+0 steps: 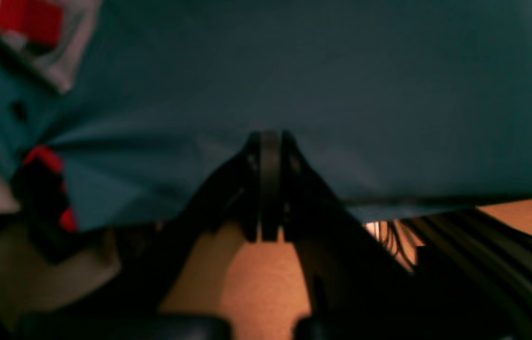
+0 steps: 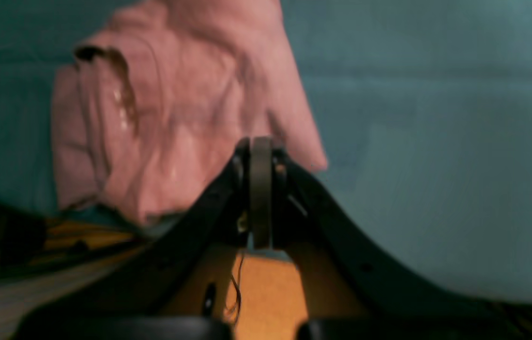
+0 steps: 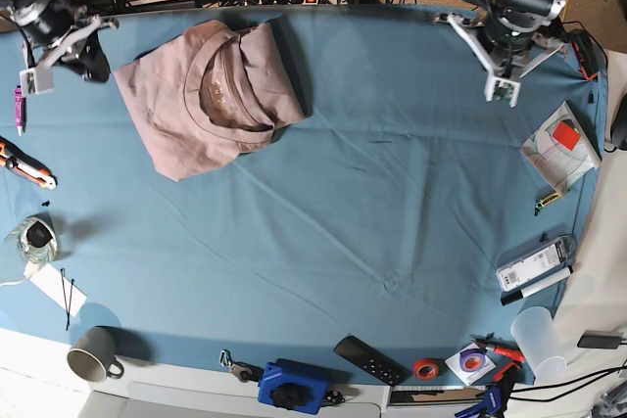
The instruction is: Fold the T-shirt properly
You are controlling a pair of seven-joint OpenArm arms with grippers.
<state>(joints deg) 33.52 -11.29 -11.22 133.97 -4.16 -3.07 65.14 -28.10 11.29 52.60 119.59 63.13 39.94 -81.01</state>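
Observation:
The T-shirt (image 3: 211, 95) is a mauve-brown bundle lying on the blue table cover (image 3: 392, 203) at the back left, loosely folded with its ribbed neck showing on top. It fills the upper left of the right wrist view (image 2: 176, 108). My right gripper (image 2: 261, 146) is shut and empty, just beside the shirt's near edge; in the base view it (image 3: 93, 61) sits left of the shirt. My left gripper (image 1: 269, 141) is shut and empty over bare blue cloth near the table edge; in the base view it (image 3: 500, 85) is at the back right, far from the shirt.
Small items ring the table: pens (image 3: 18, 110) at the left, a mug (image 3: 93, 354), a blue box (image 3: 294, 384), a remote (image 3: 370, 359), a red tape roll (image 3: 424, 369), a plastic cup (image 3: 537, 335), markers (image 3: 534, 276) and a red-and-white packet (image 3: 563, 144).

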